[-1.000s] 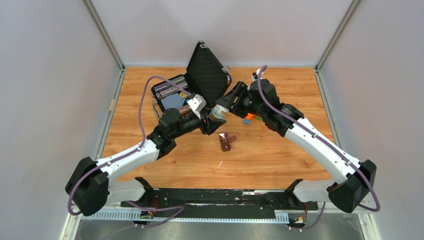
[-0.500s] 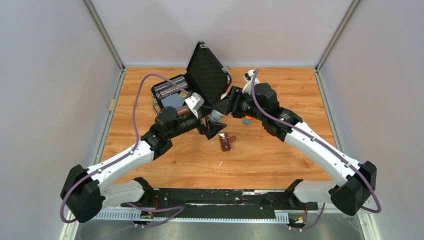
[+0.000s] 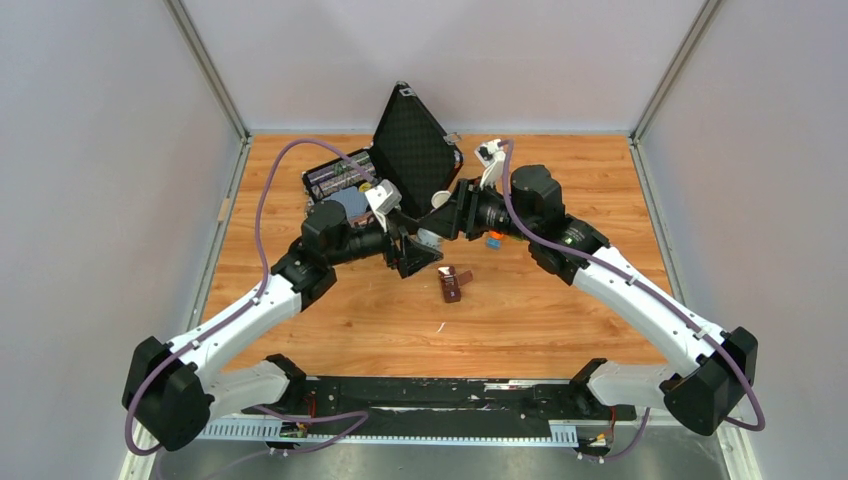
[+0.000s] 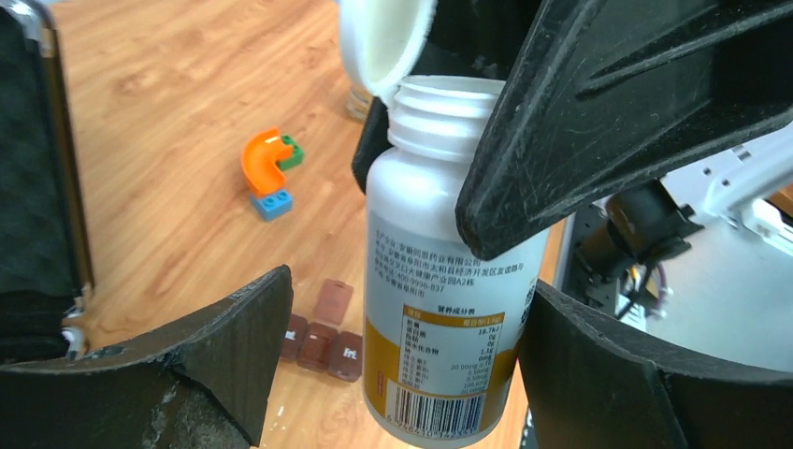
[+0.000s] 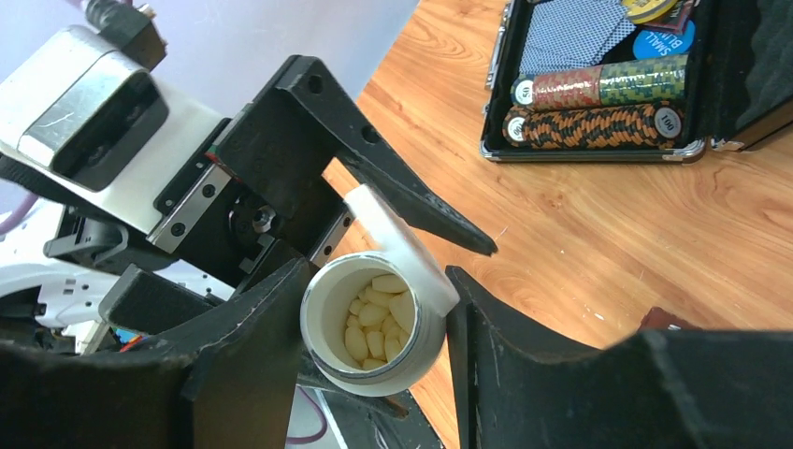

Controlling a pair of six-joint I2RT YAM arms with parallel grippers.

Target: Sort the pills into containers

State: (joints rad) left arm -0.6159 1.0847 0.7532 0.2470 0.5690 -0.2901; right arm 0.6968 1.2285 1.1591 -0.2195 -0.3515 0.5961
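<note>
We watch the left gripper [image 3: 413, 258] spring wide around our one bottle [image 4: 439, 281], the right gripper [image 5: 376, 277] clamping it near the case lid [image 3: 412, 150].

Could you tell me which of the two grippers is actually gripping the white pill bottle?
The right gripper: it clamps the pill bottle, whereas the left gripper stands open around it.

The pill bottle [image 4: 439, 309] clamped in my right gripper [image 5: 374, 313] is filling most of the gap between the spread fingers of my left gripper [image 4: 407, 290]. Behind us, the case [image 3: 345, 180] and its raised lid [image 3: 412, 150] are walling off the far side. Bare table [image 3: 400, 325] is lying open in front of the containers [image 3: 455, 283] and the toy blocks [image 3: 493, 238].
</note>
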